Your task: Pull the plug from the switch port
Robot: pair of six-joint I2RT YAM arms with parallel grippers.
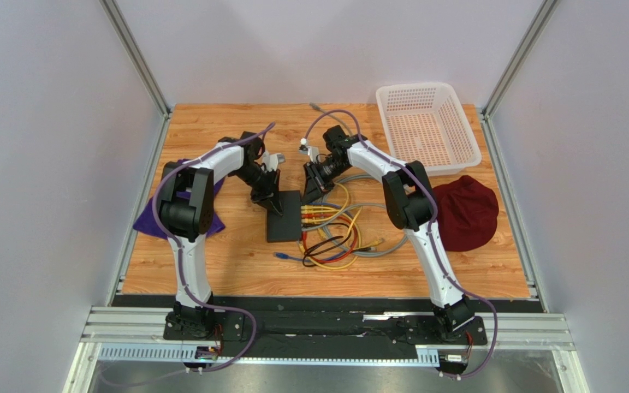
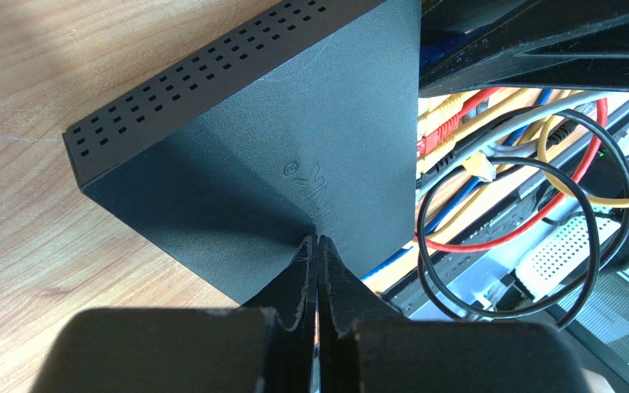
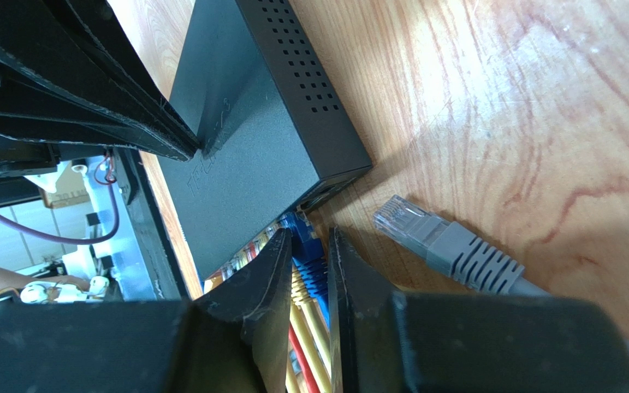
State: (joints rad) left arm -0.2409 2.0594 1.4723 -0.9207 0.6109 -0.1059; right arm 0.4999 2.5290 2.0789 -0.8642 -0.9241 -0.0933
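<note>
We find the wooden bench [image 1: 227,262] carrying a white basket [image 1: 416,86] at 1 o'clock, a maroon cap [image 1: 467,214] at 3 o'clock and a purple cloth [image 1: 150,221] at 9 o'clock.

The switch [image 1: 285,219] lies flat at bench centre. Its long axis runs 12 to 6 and its socket edge faces 3 o'clock. An embossed mark on its top face is not legible.

Tangled cables [image 1: 334,241] crowd the 3 o'clock side. Bare bench lies at 6 and 9 o'clock.

The left jaws are together, with their tips pressed on the switch's top. The right jaws are closed on the blue plug [image 3: 308,266] at the 12 o'clock end of the socket row. A loose grey plug [image 3: 424,233] lies just beside them.
</note>
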